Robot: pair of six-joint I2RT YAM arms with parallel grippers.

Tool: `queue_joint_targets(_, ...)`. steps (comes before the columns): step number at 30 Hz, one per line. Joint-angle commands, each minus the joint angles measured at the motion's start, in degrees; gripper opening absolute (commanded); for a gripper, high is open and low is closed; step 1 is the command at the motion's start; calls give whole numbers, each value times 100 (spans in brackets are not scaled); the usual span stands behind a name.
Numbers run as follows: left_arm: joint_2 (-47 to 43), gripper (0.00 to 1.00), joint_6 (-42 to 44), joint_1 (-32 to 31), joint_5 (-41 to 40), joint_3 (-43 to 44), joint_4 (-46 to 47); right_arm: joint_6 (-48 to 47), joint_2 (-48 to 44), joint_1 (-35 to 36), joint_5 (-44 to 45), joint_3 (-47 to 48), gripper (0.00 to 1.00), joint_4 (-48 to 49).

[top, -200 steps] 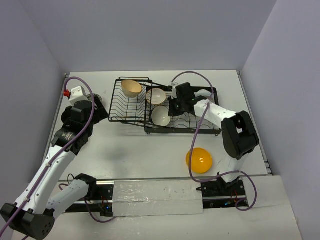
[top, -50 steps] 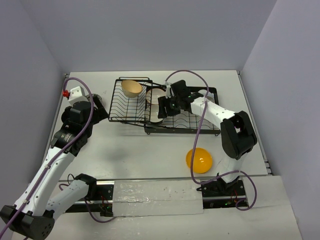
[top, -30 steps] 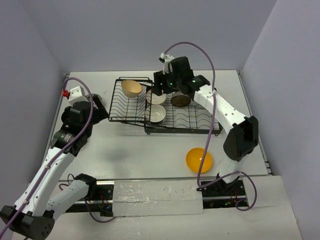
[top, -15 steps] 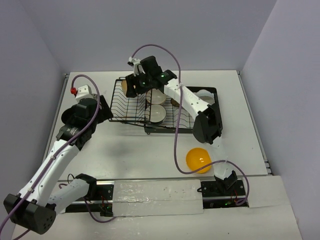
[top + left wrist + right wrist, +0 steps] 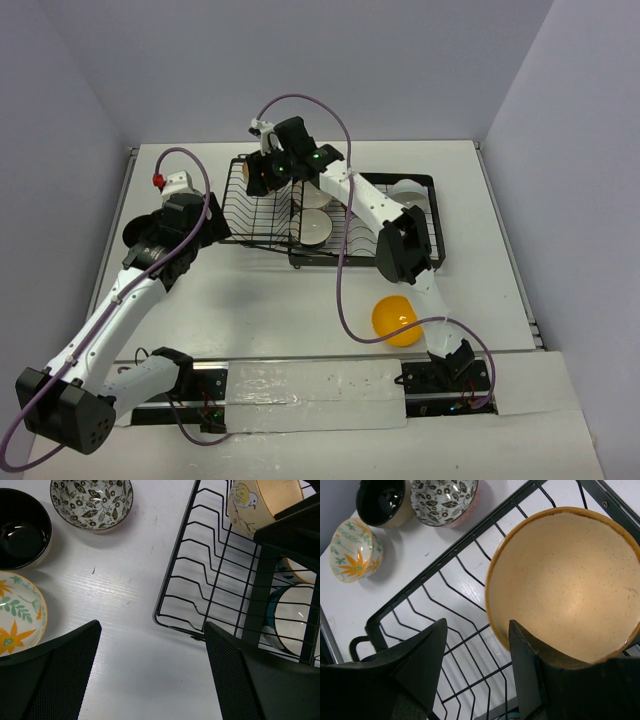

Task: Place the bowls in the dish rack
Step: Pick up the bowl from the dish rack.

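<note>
Table (image 5: 250, 300), dish rack (image 5: 250, 215), yellow bowl (image 5: 398, 322), black bowl (image 5: 20, 527), grey-patterned bowl (image 5: 91, 502), orange-flowered bowl (image 5: 17, 612)

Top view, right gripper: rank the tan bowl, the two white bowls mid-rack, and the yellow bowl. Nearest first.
1. tan bowl: at the right gripper, in the rack's far-left corner.
2. far white bowl: mid-rack, just right of the gripper.
3. near white bowl: directly in front of the far one.
4. yellow bowl: outside the rack, toward the arm bases.

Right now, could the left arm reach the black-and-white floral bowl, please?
Probably yes: the black-and-white floral bowl sits on the table ahead of the open left gripper, nothing between.
</note>
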Motion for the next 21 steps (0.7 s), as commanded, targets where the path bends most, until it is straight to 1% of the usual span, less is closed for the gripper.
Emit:
queue_joint_targets(1, 69, 89, 77, 16, 182, 188, 88, -110, 158, 83, 103, 237, 59, 208)
queue_joint_targets(2, 78, 89, 77, 8, 200, 188, 88, -110, 202, 74, 208, 237, 56, 217)
queue_joint_targets(4, 113, 89, 77, 8, 252, 188, 97, -128, 211, 74, 340, 184, 55, 234)
queue_joint_targets(7, 122, 89, 77, -1, 340, 188, 106, -154, 176, 65, 499, 9, 49, 339)
queue_joint_targets(8, 122, 89, 77, -1, 349, 188, 114, -137, 159, 56, 551, -9, 43, 357)
queue_joint_targets(13, 122, 89, 86, -1, 419, 196, 123, -101, 62, 21, 727, -210, 28, 506)
queue_joint_targets(17, 96, 89, 86, -1, 428, 196, 132, -22, -140, -23, 666, -484, 12, 709)
queue_joint_targets(20, 79, 89, 86, -1, 411, 196, 132, -22, -158, -31, 684, -502, 0, 692)
queue_joint_targets(21, 61, 89, 86, -1, 411, 196, 123, -13, -158, -32, 675, -502, 0, 683)
